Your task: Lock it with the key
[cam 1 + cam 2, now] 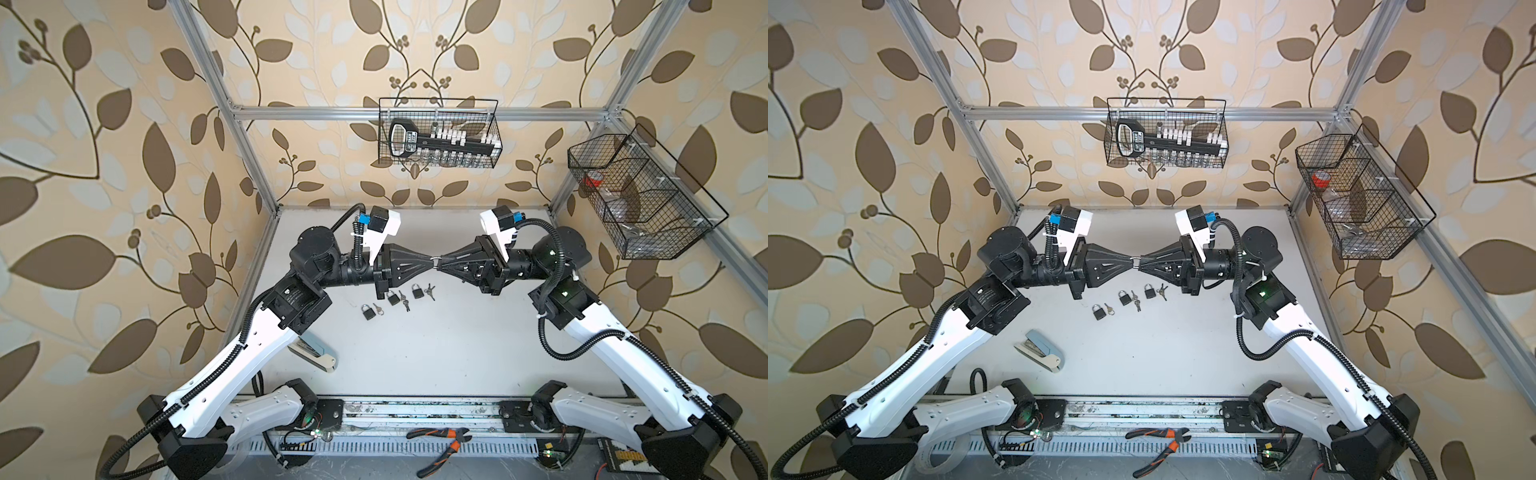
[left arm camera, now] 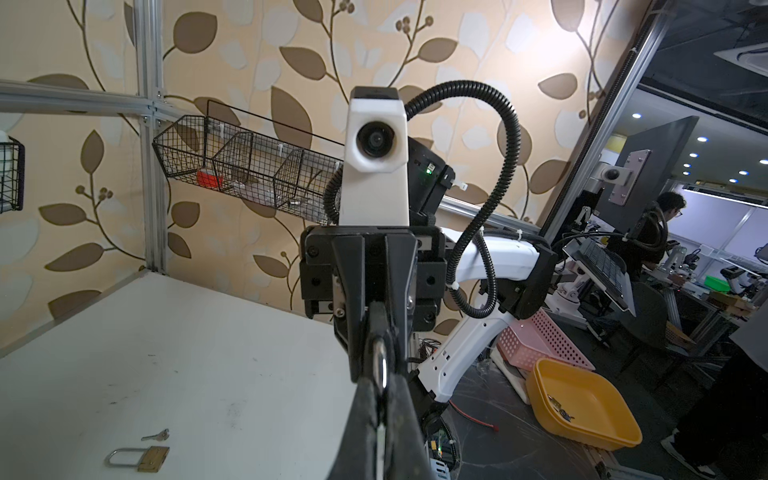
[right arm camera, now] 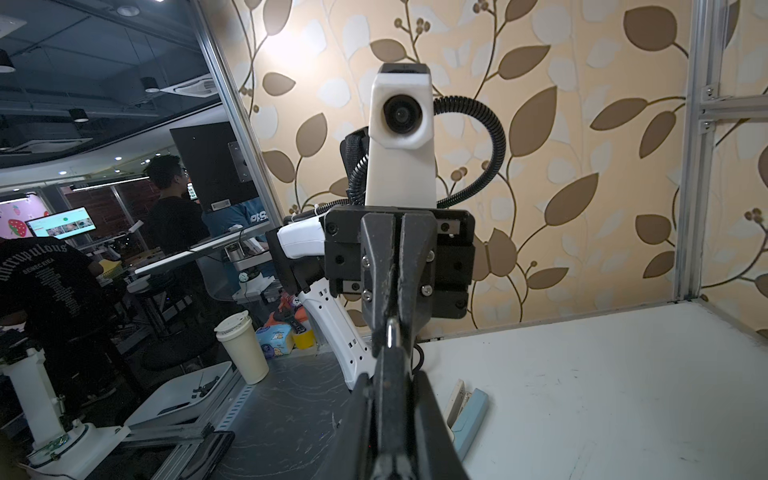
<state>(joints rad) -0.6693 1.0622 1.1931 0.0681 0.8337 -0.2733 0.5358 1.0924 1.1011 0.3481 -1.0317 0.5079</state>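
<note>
Two grippers stood tip to tip above the bench [image 1: 457, 353], the left gripper [image 1: 429, 260] and the right gripper [image 1: 441, 262] each pressed together on one small padlock [image 1: 435, 261] held in the air between them. Its silver shackle [image 2: 380, 368] showed in the narrow gap, seemingly nipped by the left gripper, with the body apparently on the right gripper's side. The padlock's long axis ran along the line of the two arms, level with the bench. No key could be made out in it. The keys [image 1: 404, 300] lay on the bench below the meeting point and a little nearer the arm bases, each beside one of three spare padlocks [image 1: 392, 297] in a slanting row. That row sat mostly on the left arm's side, so the left gripper looked the nearer to go down for a key, with the right gripper left to steady the body.
</note>
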